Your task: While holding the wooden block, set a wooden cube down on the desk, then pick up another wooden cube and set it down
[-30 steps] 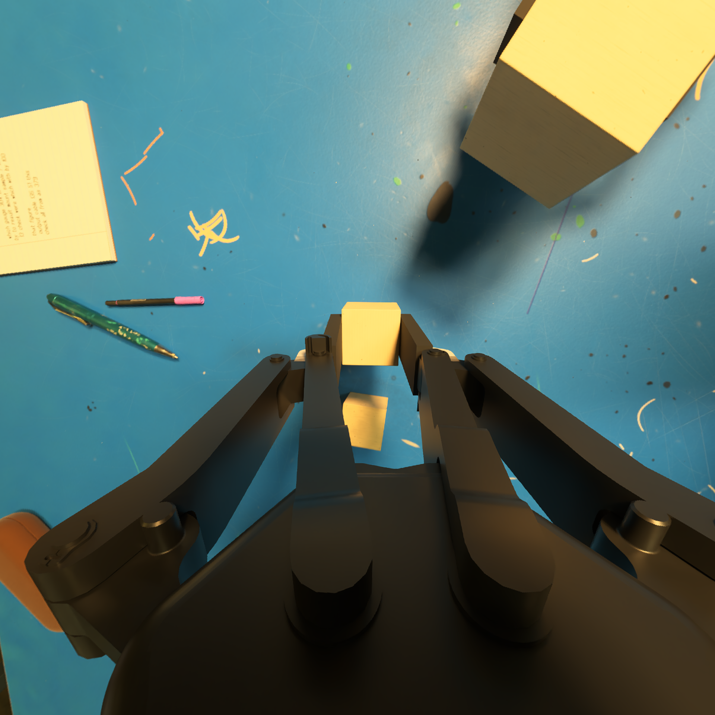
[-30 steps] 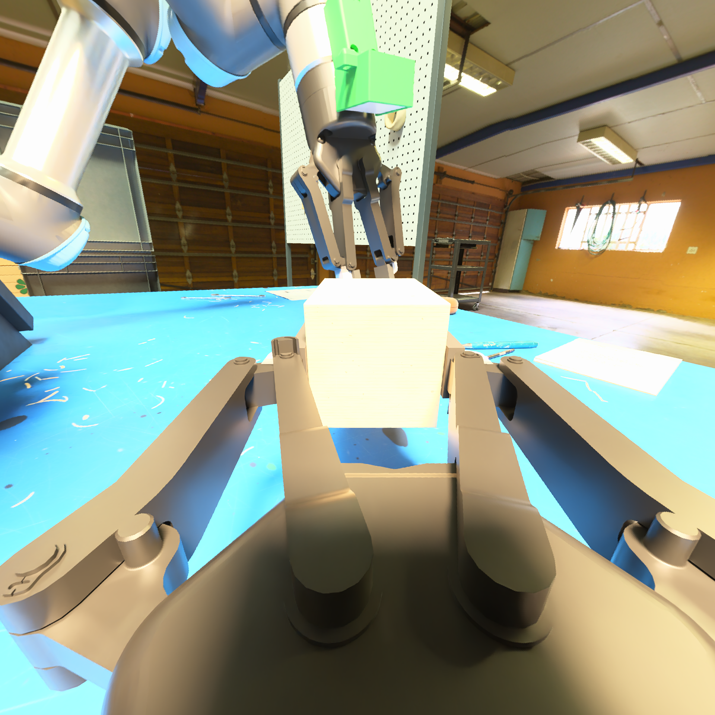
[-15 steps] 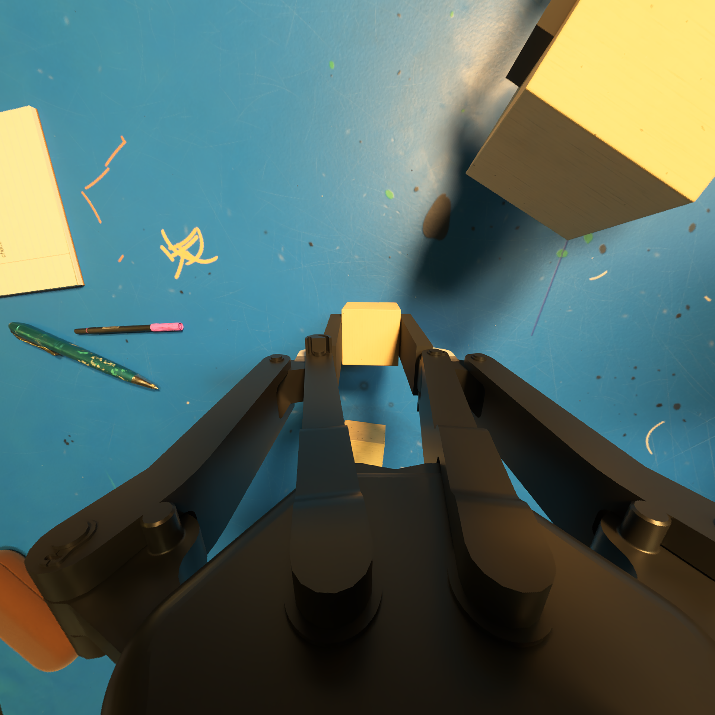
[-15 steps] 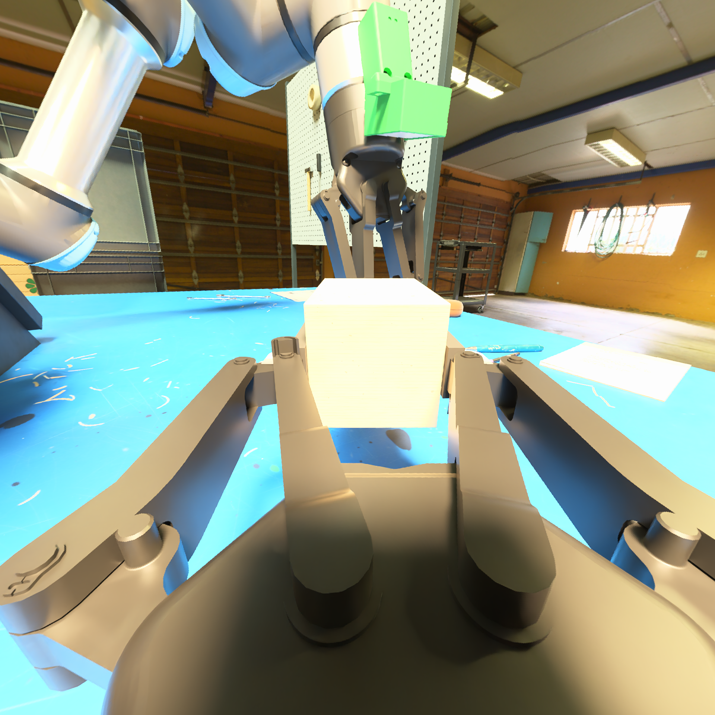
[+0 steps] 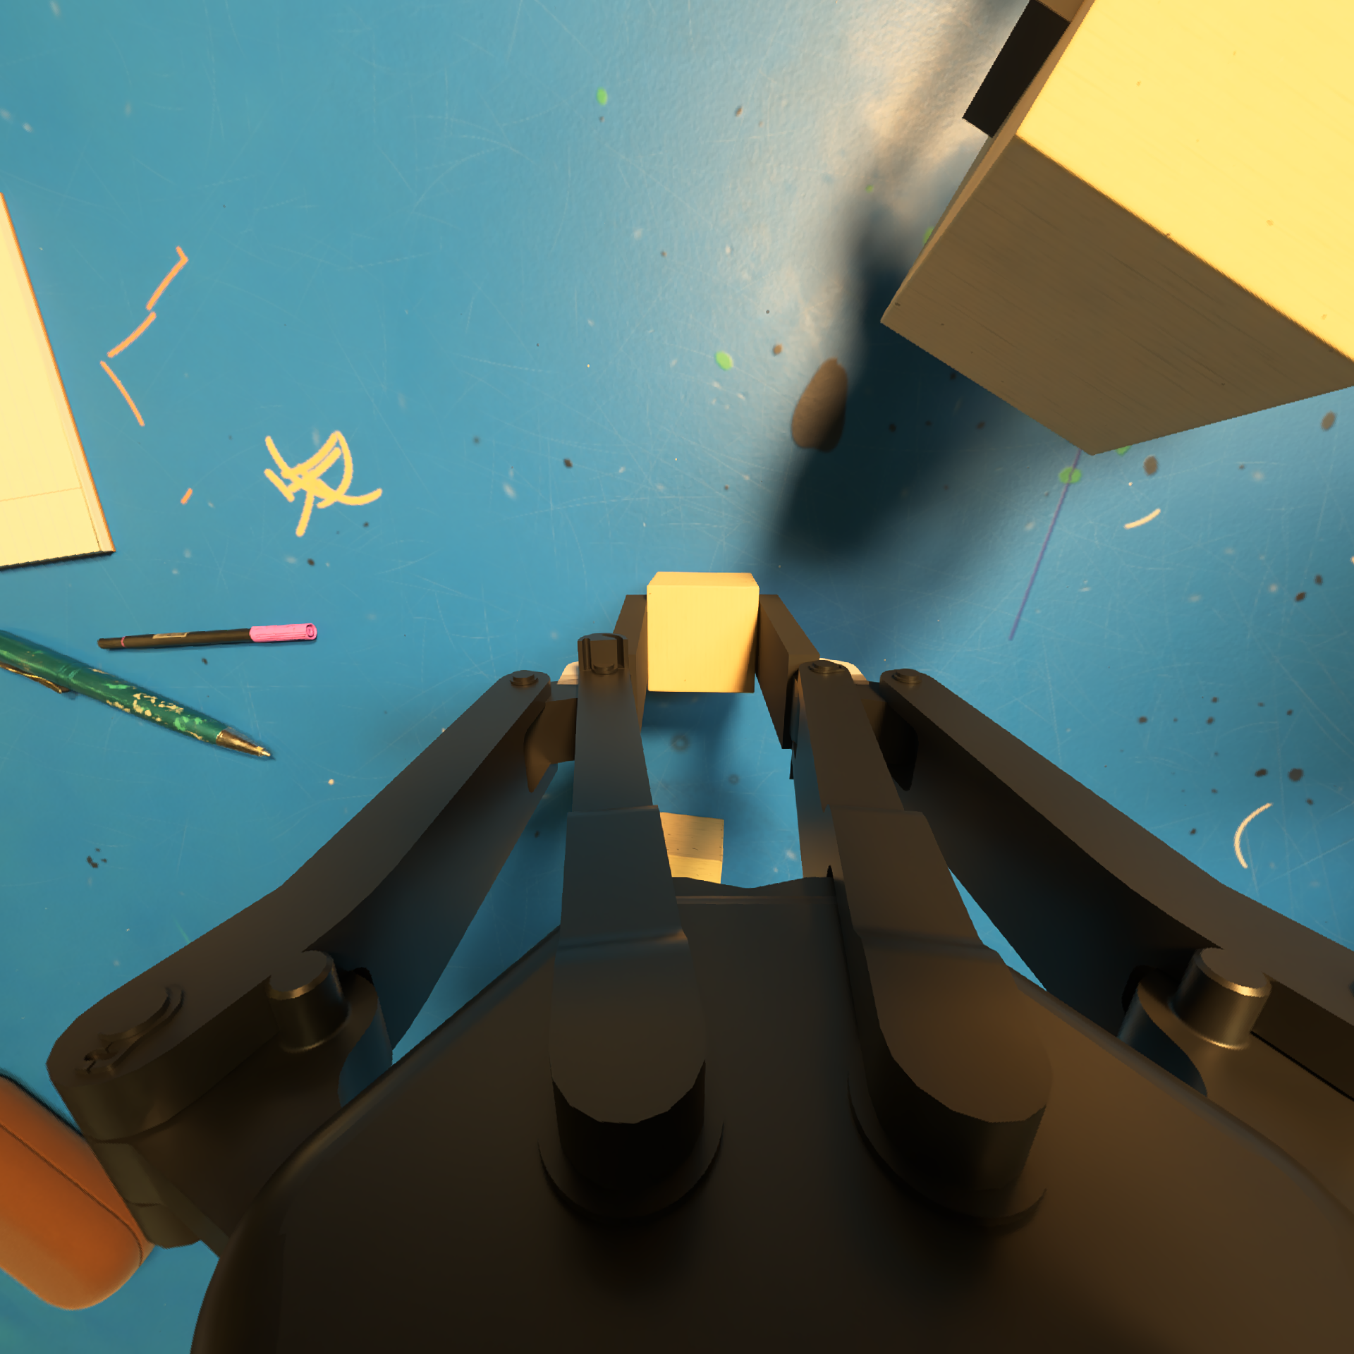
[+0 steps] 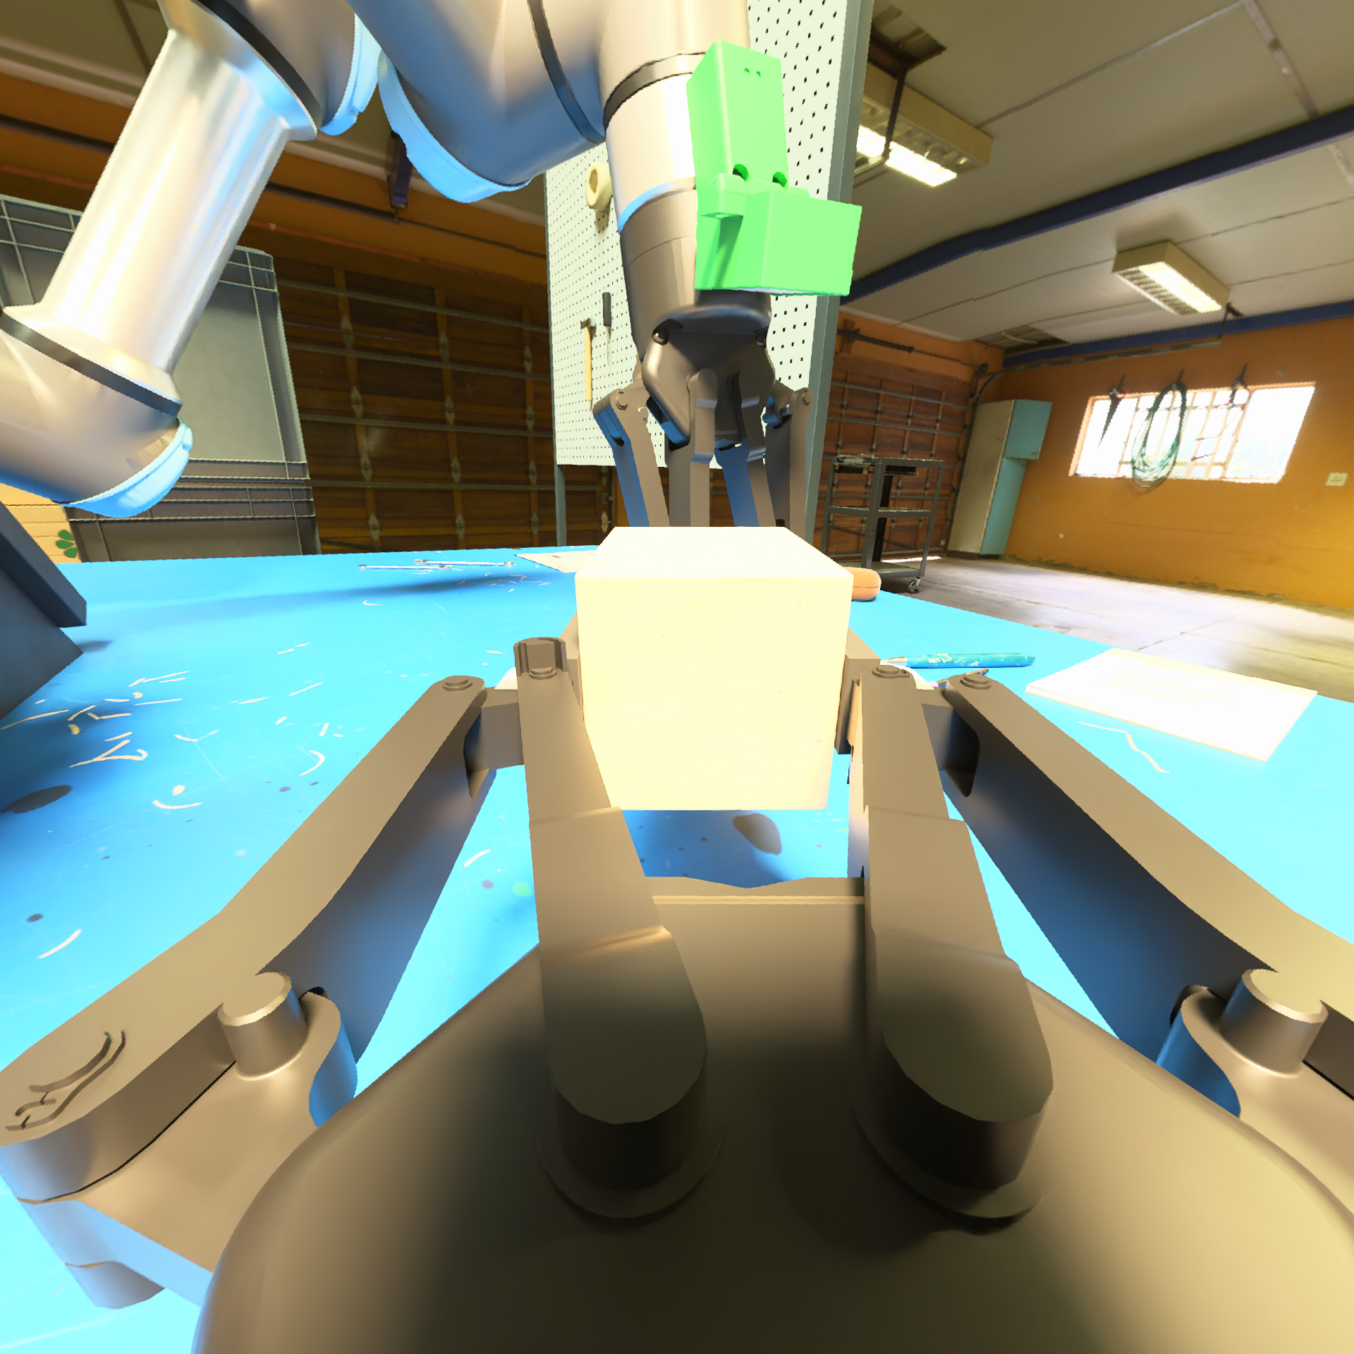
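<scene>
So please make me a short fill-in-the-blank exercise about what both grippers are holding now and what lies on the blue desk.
1. The left gripper is shut on a small wooden ____.
2. The right gripper holds the large wooden block ____ the blue desk, not resting on it.
3. Beside the green pen lies a thin black marker with a ____ cap.
4. A second cube lies on the desk, partly hidden behind the left gripper's ____.

Missing words: cube; above; pink; fingers

Silver arm (image 6: 146, 242), pale-blue joint rings, green wrist block (image 6: 762, 198) — dark-grey linked fingers (image 5: 615, 769)
</scene>
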You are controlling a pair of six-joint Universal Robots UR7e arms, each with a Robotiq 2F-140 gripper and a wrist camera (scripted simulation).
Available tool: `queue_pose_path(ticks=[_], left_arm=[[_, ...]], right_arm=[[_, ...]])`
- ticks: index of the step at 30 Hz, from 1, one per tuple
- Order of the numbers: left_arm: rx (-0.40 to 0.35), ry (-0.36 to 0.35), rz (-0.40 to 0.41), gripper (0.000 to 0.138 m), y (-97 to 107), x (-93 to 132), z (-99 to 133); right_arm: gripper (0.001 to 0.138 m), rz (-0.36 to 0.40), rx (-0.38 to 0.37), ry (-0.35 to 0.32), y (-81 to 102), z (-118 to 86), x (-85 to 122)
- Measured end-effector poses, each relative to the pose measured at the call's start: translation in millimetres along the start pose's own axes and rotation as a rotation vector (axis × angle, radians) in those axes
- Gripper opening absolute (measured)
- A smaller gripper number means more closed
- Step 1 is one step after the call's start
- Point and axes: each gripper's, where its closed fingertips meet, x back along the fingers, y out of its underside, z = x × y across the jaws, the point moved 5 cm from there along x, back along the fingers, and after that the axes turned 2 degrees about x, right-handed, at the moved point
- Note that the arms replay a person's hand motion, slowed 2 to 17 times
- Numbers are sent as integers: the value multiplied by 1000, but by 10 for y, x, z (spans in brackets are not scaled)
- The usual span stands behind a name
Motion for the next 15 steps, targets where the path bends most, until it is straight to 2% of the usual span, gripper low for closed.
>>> queue_pose_path(ticks=[15], left_arm=[[-7,12,-10,39,33,-99,2]], right_arm=[[68,-4,-1,2,6,2,-2]])
